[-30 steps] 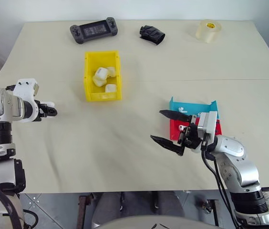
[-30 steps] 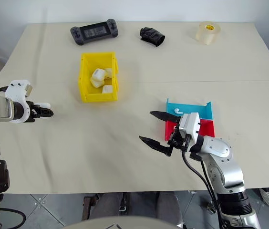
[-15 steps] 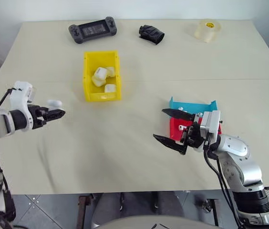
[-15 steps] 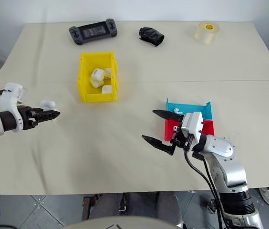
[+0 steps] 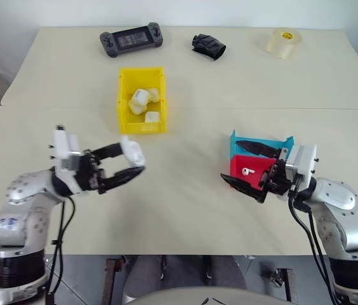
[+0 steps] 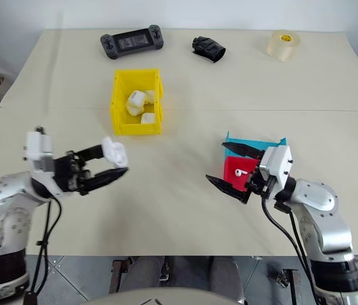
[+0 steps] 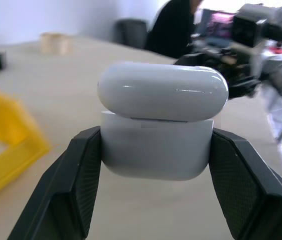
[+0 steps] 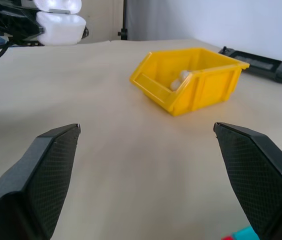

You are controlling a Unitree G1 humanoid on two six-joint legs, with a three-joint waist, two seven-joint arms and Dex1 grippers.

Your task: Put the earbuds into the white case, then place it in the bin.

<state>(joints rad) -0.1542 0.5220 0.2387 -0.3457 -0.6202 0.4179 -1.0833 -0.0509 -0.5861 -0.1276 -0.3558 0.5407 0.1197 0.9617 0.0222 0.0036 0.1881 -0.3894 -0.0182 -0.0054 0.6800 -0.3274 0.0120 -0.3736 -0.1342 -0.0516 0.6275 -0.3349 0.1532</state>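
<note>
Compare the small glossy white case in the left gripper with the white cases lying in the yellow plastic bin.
The held white case is clamped upright off the table, lid slightly ajar; the cases in the bin lie tumbled together on the bin's floor. The held case sits between black fingers; the binned ones touch no gripper. All are glossy, white and rounded.

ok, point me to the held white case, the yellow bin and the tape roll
white case [image 7: 156, 145], left wrist view, front of its body.
yellow bin [image 5: 124, 101], left eye view, left wall.
tape roll [image 5: 284, 43], left eye view, its side.

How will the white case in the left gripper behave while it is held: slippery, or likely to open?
The white case looks glossy and rounded, so it may slip between the left gripper fingers. Its lid seems slightly raised, so it may swing open. It looks stiff.
</note>
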